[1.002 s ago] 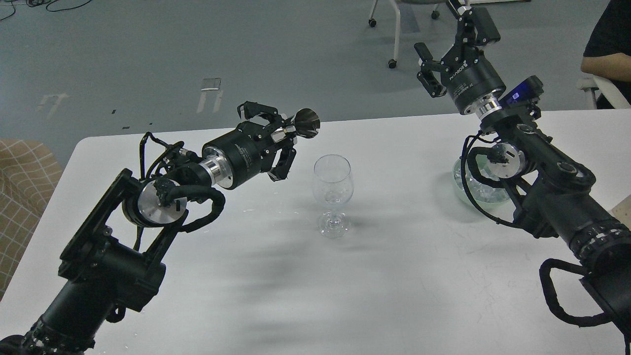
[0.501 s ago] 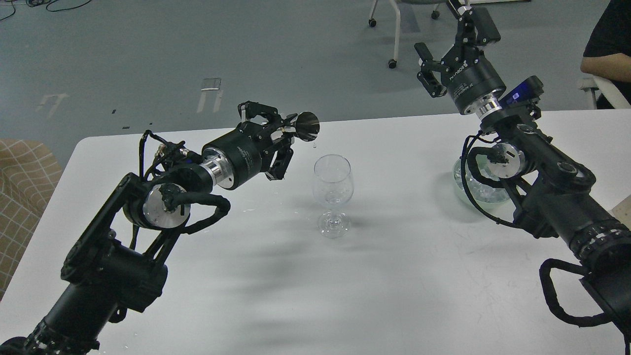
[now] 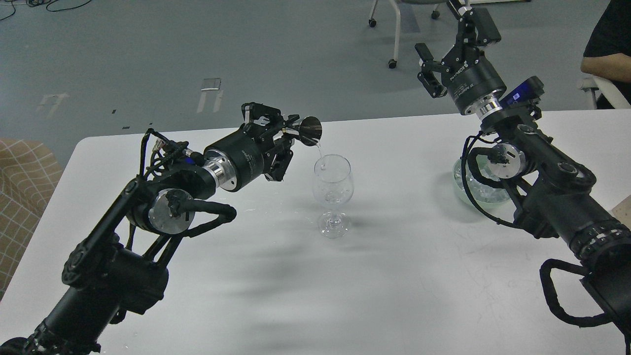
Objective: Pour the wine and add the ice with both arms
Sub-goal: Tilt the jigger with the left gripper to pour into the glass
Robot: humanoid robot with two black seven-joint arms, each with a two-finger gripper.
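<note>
My left gripper (image 3: 285,132) is shut on a small shiny metal measuring cup (image 3: 311,131), tipped on its side just above and left of a clear stemmed glass (image 3: 333,186) at mid-table. A thin stream of clear wine (image 3: 319,148) runs from the cup's lip into the glass. My right gripper (image 3: 441,30) is open and empty, raised high over the table's far right. Below its arm stands a clear bowl (image 3: 474,186) of ice cubes, partly hidden by the arm and cable.
The white table (image 3: 394,296) reaches to the near edge of the view. A plaid seat (image 3: 19,187) stands off the table's left side. A wheeled chair base (image 3: 394,34) and a seated person's arm (image 3: 604,64) are beyond the far edge.
My left gripper has tipped the metal cup further. A drop fell first; now a thin stream runs into the glass. The right arm has not moved.
</note>
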